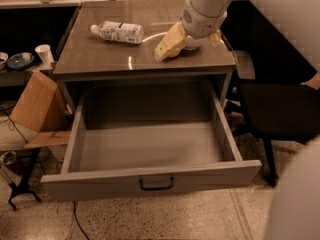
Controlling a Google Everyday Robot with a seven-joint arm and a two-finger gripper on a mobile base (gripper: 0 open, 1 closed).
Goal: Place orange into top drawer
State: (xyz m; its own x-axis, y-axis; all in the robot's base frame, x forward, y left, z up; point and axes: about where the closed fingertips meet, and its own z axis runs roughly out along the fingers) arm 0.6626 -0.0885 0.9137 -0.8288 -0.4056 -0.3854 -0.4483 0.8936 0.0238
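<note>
My gripper [167, 48] is low over the right part of the cabinet top, its yellowish tips pointing down and left. A small patch of the orange [172, 54] shows right under the tips; the rest of it is hidden by the gripper. The top drawer [150, 176] is pulled fully out below the cabinet top. It is grey and empty, with a small dark handle [156, 184] at the centre of its front panel. The gripper is above the tabletop, behind the drawer's opening.
A plastic bottle [118, 32] lies on its side on the cabinet top's left. A pale bowl-like shape [194, 44] sits under my wrist. A cardboard box [36, 104] and a paper cup [44, 53] stand at left. A black chair [280, 109] stands at right.
</note>
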